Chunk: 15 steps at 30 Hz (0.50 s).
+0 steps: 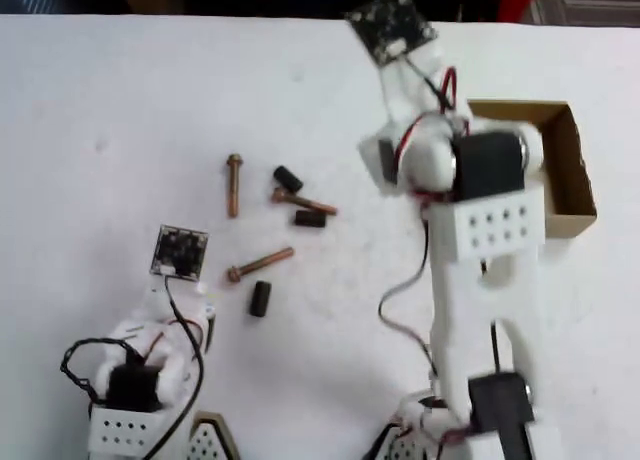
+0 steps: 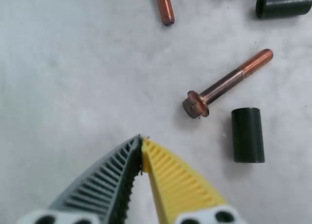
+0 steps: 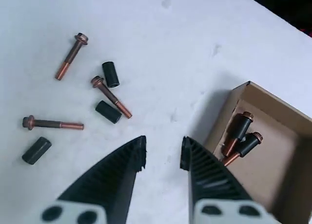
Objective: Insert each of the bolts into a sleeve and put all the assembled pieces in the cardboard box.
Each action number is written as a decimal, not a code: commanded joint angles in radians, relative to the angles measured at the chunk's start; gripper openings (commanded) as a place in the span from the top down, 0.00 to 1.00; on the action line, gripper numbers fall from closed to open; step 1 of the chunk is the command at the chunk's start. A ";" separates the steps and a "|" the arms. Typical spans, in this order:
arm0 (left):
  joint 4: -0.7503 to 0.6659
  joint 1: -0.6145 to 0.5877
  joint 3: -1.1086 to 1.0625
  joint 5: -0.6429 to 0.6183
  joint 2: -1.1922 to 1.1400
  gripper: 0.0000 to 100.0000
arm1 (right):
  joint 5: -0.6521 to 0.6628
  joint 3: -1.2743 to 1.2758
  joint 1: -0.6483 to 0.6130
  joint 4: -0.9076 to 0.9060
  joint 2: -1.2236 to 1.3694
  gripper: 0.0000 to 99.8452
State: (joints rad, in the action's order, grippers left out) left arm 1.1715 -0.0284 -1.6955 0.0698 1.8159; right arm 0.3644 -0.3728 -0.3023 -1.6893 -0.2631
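Observation:
Three copper bolts lie loose on the white table: one (image 1: 233, 185) at the left, one (image 1: 303, 201) in the middle between two black sleeves (image 1: 288, 177) (image 1: 311, 218), and one (image 1: 260, 264) nearer the front with a third sleeve (image 1: 260, 298) beside it. My left gripper (image 2: 142, 139) is shut and empty, its tips a short way from the front bolt (image 2: 226, 83) and its sleeve (image 2: 247, 135). My right gripper (image 3: 163, 153) hangs open and empty over bare table beside the cardboard box (image 3: 273, 107). Two assembled pieces (image 3: 239, 131) (image 3: 246, 147) lie in the box.
The cardboard box (image 1: 572, 170) sits at the right of the table, partly hidden by the right arm (image 1: 480, 210). The left arm (image 1: 140, 380) is folded at the front left. The table's dark far edge runs along the back.

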 commanded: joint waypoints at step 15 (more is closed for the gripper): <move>-0.003 -0.008 0.003 0.012 0.012 0.98 | 0.009 0.787 -0.097 0.476 -0.357 0.90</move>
State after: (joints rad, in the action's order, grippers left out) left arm 1.1715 -0.0284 -1.6955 0.0698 1.8159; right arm 0.3644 0.3084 -0.3928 -1.3533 -0.5823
